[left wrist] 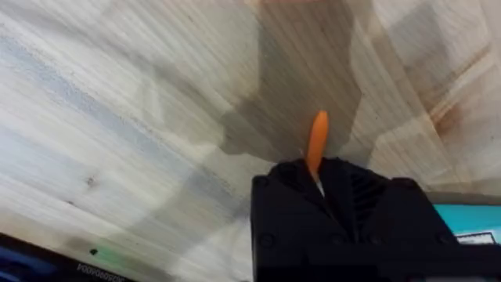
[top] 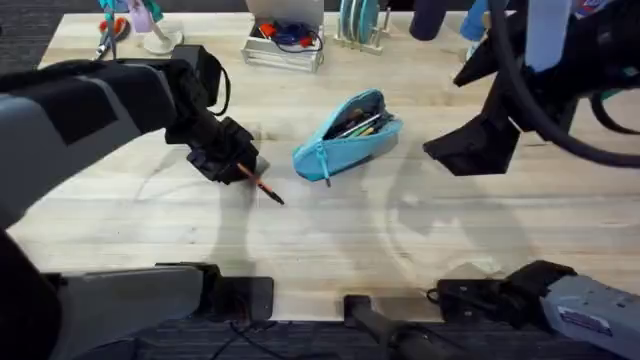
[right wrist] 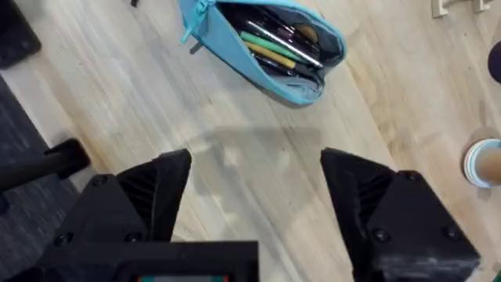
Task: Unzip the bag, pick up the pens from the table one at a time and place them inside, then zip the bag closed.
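Overhead: the left gripper (top: pixel 238 165) grasps the orange pen (top: pixel 262 185) above the pale plank desk (top: pixel 420 230), the unzipped bag (top: pixel 345 135) just beside it; left wrist: pen (left wrist: pixel 316 142) clamped over grain; right wrist: right gripper (right wrist: pixel 254 192) released, bag (right wrist: pixel 313 86) beyond it.

The light blue soft fabric pouch (top: pixel 348 135) lies unzipped on the pale wooden surface (top: pixel 420 230), pens inside. The slim orange pen (top: pixel 262 186) is tilted, held in the left gripper (top: pixel 232 160).

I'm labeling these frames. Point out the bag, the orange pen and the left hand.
bag (top: pixel 345 143): overhead view, blue side panel.
orange pen (top: pixel 262 185): overhead view, shaft below the hand.
left hand (top: pixel 235 163): overhead view, fingertips closed on pen.
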